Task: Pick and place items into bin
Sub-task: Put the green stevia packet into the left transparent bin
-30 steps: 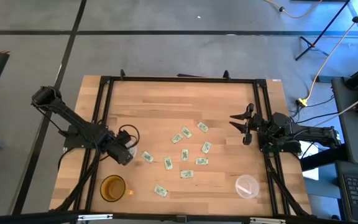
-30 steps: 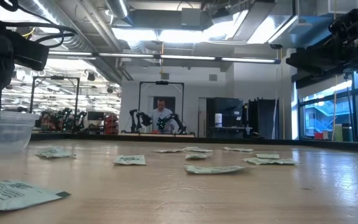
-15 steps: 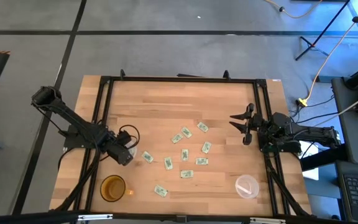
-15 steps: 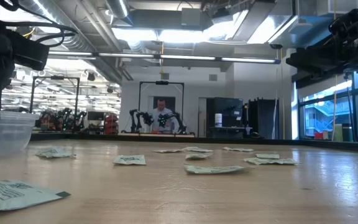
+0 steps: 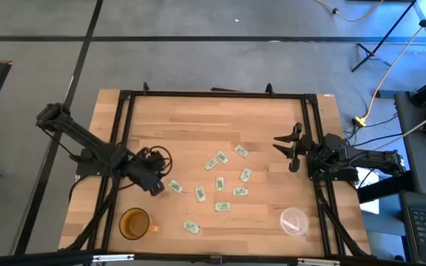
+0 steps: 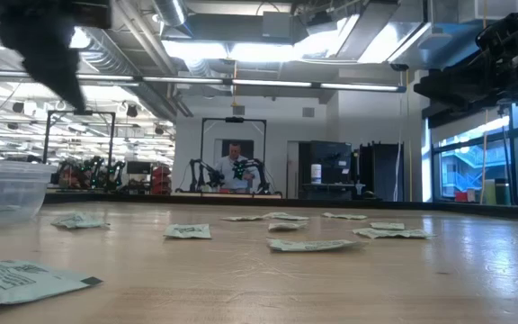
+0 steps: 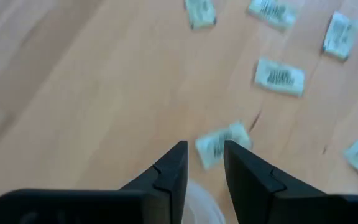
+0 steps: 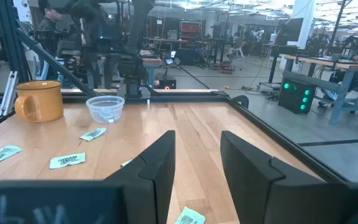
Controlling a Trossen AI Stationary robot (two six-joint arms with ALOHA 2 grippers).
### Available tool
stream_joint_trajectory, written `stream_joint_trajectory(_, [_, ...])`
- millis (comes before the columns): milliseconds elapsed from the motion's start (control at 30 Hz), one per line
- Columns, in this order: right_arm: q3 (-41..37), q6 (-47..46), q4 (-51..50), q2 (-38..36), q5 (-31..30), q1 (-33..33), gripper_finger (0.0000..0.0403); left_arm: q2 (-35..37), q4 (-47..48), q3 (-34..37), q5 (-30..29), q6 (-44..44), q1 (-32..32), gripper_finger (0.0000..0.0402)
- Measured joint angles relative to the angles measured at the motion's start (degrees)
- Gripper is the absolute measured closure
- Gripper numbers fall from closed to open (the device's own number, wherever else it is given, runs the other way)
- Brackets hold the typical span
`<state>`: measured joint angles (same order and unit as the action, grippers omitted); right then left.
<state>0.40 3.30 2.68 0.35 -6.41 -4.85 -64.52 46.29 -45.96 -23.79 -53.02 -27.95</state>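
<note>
Left side of the bench (image 5: 198, 118): the left arm reaches in over the left rail, and the left hand (image 5: 156, 186) hangs above the wood just inboard of that rail. In its wrist view the two fingers (image 7: 173, 168) stand slightly parted with nothing between them; the hand is released. One packet (image 7: 222, 143) lies flat on the wood directly past the fingertips, near but apart from them. Just toward the front edge from this hand stands an orange mug (image 5: 134, 223), close to the left rail, leaving little free room on that side.

Centre: the packets (image 5: 220, 185) lie scattered flat in a loose group across the middle of the bench, most apart from one another, none at an edge. About the rear third of the bench surface is bare wood up to the black frame (image 5: 213, 94), giving open room there. One packet (image 5: 191, 227) lies apart from the rest, nearer the front edge, between the mug and the clear cup.

Right side: a clear plastic cup (image 5: 293, 221) stands near the front right corner, close to the right rail. The right arm waits over the right rail; the right hand (image 5: 291, 148) points inward at mid-depth, fingers (image 8: 157, 168) spread and holding nothing. The nearest packets lie well apart from it, toward the centre.
</note>
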Motion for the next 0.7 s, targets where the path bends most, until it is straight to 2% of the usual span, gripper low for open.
stream_joint_trajectory(300, [0.01,0.12,0.0,-0.01,-0.01,0.01,0.027,-6.0,-10.66,-0.15,5.47,29.22,8.57,0.0301])
stream_joint_trajectory(400, [0.01,0.17,0.0,-0.01,-0.01,0.01,0.027,-9.44,-14.48,-0.15,10.85,36.43,9.99,0.03])
stream_joint_trajectory(500, [0.01,0.17,0.0,-0.01,-0.01,0.0,0.027,-13.14,-16.9,-0.15,15.59,38.7,10.7,0.0301])
stream_joint_trajectory(700, [0.02,0.19,-0.01,-0.01,-0.01,0.0,0.027,-19.7,-15.89,-0.15,18.82,41.17,10.84,0.0303])
